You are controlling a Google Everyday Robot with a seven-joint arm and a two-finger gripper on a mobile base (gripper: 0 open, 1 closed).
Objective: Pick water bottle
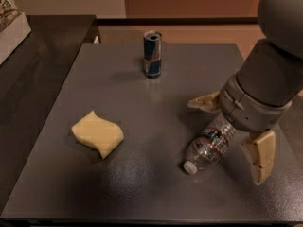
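The water bottle (208, 148) lies on its side on the grey table (142, 112), right of centre, white cap pointing toward the front left. It is clear ribbed plastic with a red, white and blue label band. My gripper (233, 136) hangs over the bottle's base end at the right. It is open, with one tan finger (204, 102) behind the bottle and the other tan finger (260, 156) in front and to the right. The fingers straddle the bottle's rear part without closing on it. The arm's grey wrist hides the bottle's base.
A blue-and-silver drink can (152, 54) stands upright at the back centre. A yellow sponge (97, 134) lies at the left of the table. A darker counter (33, 74) adjoins on the left, with a white box (12, 25) at its far corner.
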